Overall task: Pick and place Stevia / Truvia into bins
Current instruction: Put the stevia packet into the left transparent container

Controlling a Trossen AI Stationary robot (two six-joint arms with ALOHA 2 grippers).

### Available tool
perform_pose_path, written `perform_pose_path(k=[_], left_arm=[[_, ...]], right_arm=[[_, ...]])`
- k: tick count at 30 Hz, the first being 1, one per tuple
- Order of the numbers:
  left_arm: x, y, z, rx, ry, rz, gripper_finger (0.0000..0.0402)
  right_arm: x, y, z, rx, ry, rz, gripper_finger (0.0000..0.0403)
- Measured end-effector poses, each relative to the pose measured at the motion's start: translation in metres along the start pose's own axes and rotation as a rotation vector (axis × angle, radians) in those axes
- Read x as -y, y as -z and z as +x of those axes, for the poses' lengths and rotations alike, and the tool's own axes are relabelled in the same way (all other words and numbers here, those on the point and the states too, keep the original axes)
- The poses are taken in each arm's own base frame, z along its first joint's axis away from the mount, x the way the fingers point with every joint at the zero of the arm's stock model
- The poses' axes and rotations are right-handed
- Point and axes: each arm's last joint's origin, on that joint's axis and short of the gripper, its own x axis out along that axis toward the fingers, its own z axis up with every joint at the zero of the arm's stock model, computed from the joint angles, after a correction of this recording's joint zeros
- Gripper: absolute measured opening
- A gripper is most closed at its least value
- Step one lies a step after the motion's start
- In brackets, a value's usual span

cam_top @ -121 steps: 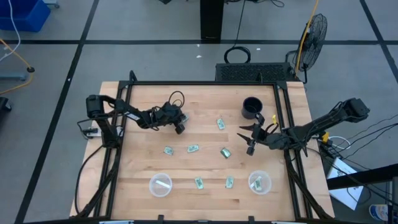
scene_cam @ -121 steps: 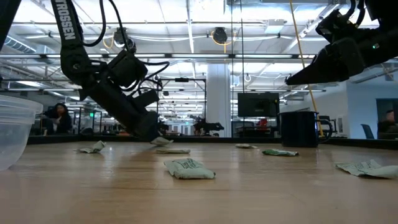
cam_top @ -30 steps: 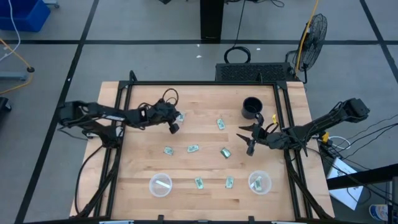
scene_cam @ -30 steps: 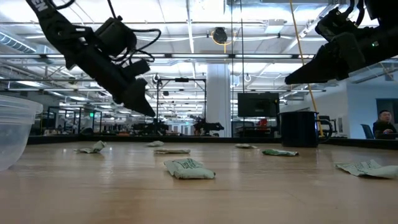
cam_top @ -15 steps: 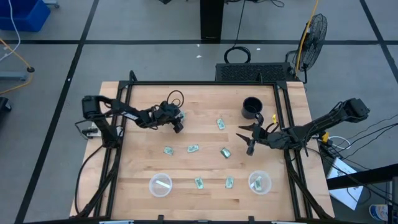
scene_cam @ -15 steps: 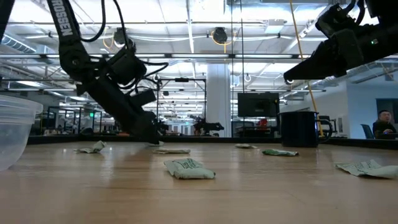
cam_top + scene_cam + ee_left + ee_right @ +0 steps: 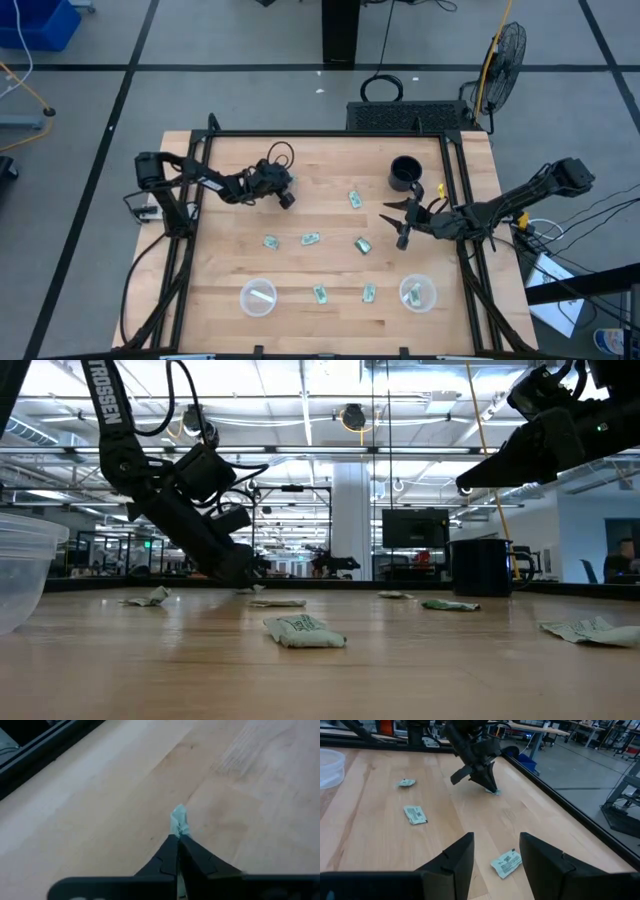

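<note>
Green-and-white Stevia packets lie flat on the wooden table: (image 7: 353, 198), (image 7: 271, 241), (image 7: 311, 238), (image 7: 362, 245), (image 7: 321, 294), (image 7: 368, 293). Two clear bins stand near the table's near edge, the left one (image 7: 258, 296) and the right one (image 7: 417, 292), each with a packet inside. My left gripper (image 7: 288, 199) is down at the table's far-left part, shut on a packet (image 7: 178, 820). My right gripper (image 7: 398, 225) hangs open above the table's right side, over no packet. My left gripper pinches a Stevia packet between its two fingertips (image 7: 170, 851). The packet's crumpled end (image 7: 178, 816) sticks out just past the tips. The fingers slant down from the table's left. The packet (image 7: 492, 791) is still down at the table surface.
A black mug (image 7: 404, 173) stands at the far right of the table, just behind my right gripper. A black rail frame (image 7: 330, 133) runs round the table's edges. Bare wood shows between the two bins and across the table's left side.
My left arm was raised above the table a second ago. It has come down and its gripper now sits at table height on the far-left packet. The right arm has kept still.
</note>
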Motion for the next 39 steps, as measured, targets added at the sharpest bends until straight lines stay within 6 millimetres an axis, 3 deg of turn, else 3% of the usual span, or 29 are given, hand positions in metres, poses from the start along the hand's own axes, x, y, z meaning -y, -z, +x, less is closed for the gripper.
perform_pose_path(k=[4, 7, 13, 18, 23, 27, 32, 39], left_arm=[[0.004, -0.005, -0.011, 0.000, 0.038, 0.001, 0.0010], [0.011, -0.016, -0.032, 0.016, 0.121, -0.021, 0.0007], [0.031, -0.028, -0.099, -0.004, 0.358, -0.019, 0.0005], [0.062, -0.014, -0.162, -0.052, 0.695, 0.153, 0.0005], [0.094, 0.008, -0.202, -0.098, 0.856, 0.200, 0.0006], [0.113, 0.028, -0.213, -0.174, 0.878, 0.223, 0.0005], [0.131, 0.047, -0.213, -0.281, 0.904, 0.245, 0.0004], [0.146, 0.054, -0.203, -0.315, 0.900, 0.193, 0.0020]], right_arm=[[0.000, 0.000, 0.000, 0.000, 0.000, 0.008, 0.0153], [0.000, 0.000, 0.000, -0.001, 0.000, 0.009, 0.0153], [0.000, 0.001, 0.000, -0.005, 0.000, 0.012, 0.0153], [0.000, 0.001, 0.000, -0.005, -0.001, 0.025, 0.0153], [0.000, 0.001, 0.000, -0.005, -0.001, 0.025, 0.0153], [0.000, 0.001, 0.000, -0.005, -0.001, 0.025, 0.0153], [0.000, 0.000, 0.000, -0.002, -0.001, 0.028, 0.0153], [0.002, -0.001, 0.002, 0.005, 0.016, -0.016, 0.0153]])
